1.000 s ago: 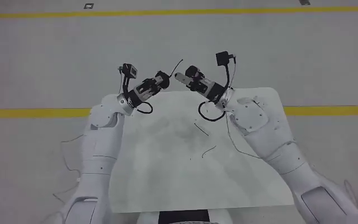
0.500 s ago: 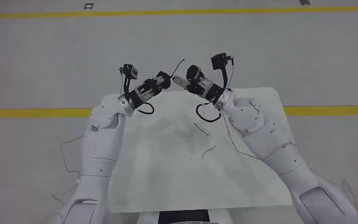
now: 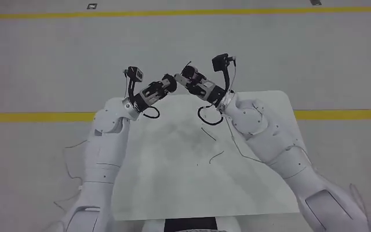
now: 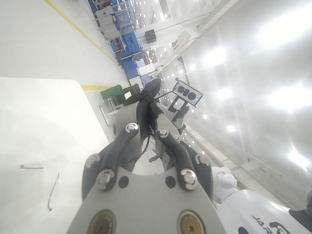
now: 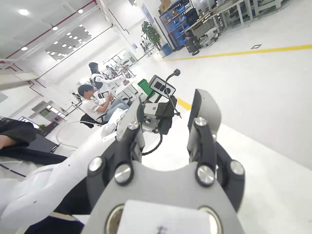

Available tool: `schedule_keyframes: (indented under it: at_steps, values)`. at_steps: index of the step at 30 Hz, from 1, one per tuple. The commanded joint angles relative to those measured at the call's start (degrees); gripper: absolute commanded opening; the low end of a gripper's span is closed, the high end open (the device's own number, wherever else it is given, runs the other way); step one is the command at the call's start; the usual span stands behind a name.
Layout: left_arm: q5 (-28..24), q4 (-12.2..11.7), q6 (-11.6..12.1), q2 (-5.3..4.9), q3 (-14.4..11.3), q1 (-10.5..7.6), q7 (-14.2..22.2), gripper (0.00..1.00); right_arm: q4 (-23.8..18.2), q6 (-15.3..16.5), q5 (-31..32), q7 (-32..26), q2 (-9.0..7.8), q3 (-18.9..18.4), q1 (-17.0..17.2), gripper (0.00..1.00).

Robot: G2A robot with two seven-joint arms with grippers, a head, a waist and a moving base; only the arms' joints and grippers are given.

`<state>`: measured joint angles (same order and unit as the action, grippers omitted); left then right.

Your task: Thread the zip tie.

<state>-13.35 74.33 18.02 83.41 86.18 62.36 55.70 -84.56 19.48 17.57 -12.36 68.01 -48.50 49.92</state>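
Observation:
Above the far edge of the white table (image 3: 174, 174), my left gripper (image 3: 169, 80) is shut on a thin black zip tie (image 3: 187, 64) whose free end sticks up and away. In the left wrist view its dark fingers (image 4: 146, 113) are pressed together. My right gripper (image 3: 184, 74) is open and faces the left one at close range. In the right wrist view the zip tie (image 5: 175, 107) and the left gripper (image 5: 163, 116) lie between the right gripper's (image 5: 169, 105) spread pale fingers (image 5: 207, 108).
Two loose black zip ties lie on the table, one (image 3: 208, 134) nearer the arms and one (image 3: 216, 155) closer to me; the left wrist view shows them too (image 4: 31, 167) (image 4: 53, 188). A black cable (image 3: 207, 119) loops under the right wrist.
My right gripper has moved left toward the left gripper and now straddles the held zip tie. The left arm has stayed put.

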Motion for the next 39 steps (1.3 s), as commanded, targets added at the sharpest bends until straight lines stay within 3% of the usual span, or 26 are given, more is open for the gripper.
schedule_keyframes:
  at_steps: [1,16,26,27,39]
  values:
    - [0.0,0.0,0.0,0.00,0.0,0.00,0.0,0.00,0.2,0.0,0.4,-0.1,0.14,-0.1,0.0,0.31]
    - [0.0,0.0,0.0,0.00,0.0,0.00,0.0,0.00,-0.1,0.0,2.5,-0.6,0.47,-2.2,0.9,0.27]
    - [0.0,0.0,0.0,0.00,0.0,0.00,0.0,0.00,0.0,0.0,2.8,-1.6,0.92,-2.5,0.7,0.08]
    - [0.0,0.0,0.0,0.00,0.0,0.00,0.0,0.00,0.0,0.0,2.8,-1.7,0.96,-2.5,0.7,0.00]
    - [0.0,0.0,0.0,0.00,0.0,0.00,0.0,0.00,-0.5,0.0,5.1,-2.5,1.15,-2.9,1.1,0.00]
